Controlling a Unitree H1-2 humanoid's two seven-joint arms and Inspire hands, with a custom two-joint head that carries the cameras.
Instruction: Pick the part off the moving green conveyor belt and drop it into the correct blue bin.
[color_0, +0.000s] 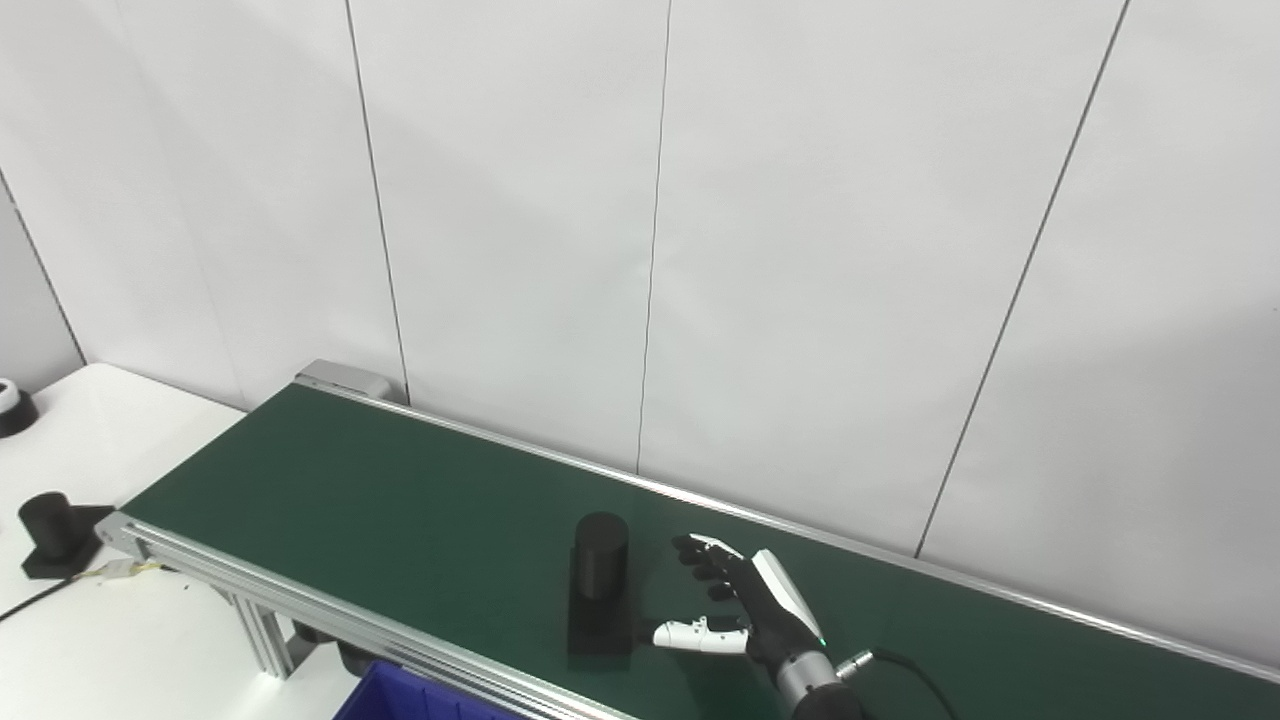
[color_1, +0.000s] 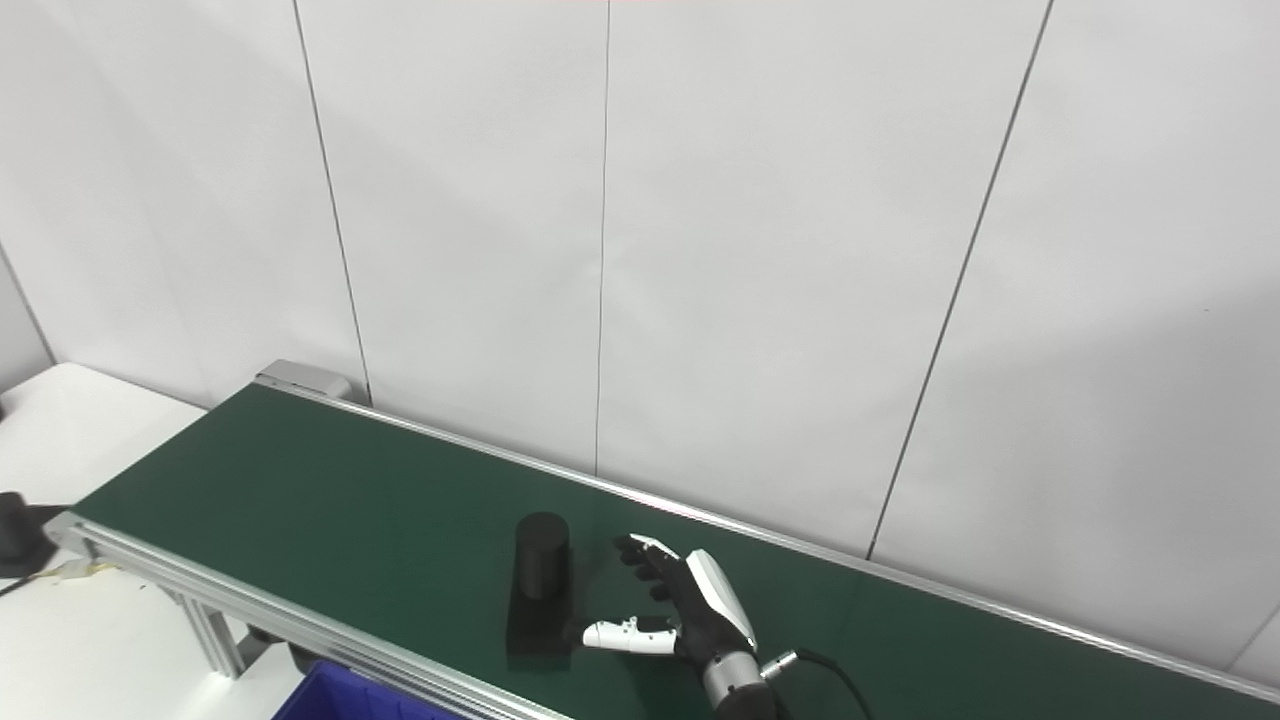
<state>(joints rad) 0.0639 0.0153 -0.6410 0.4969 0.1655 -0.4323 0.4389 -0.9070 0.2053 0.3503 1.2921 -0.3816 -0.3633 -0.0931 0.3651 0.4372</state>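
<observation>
1. The reach is under way: right hand (color_0: 745, 605) hovers spread and empty just right of the black part (color_0: 600, 590) on the green belt (color_0: 400, 500).
2. Next, I reckon, fingers must close round the upright cylinder, then carry it to the near blue bin (color_0: 400, 700).

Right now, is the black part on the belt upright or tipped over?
Upright: the black part stands cylinder-up on its flat base on the green belt, untouched beside the open right hand.

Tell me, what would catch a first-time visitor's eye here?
Probably the long green conveyor belt running slantwise under a plain white wall. On it stands a black part, a cylinder on a flat base, and just to its right the robot's right hand is open, thumb pointing toward the part without touching it. A blue bin peeks in below.
</observation>
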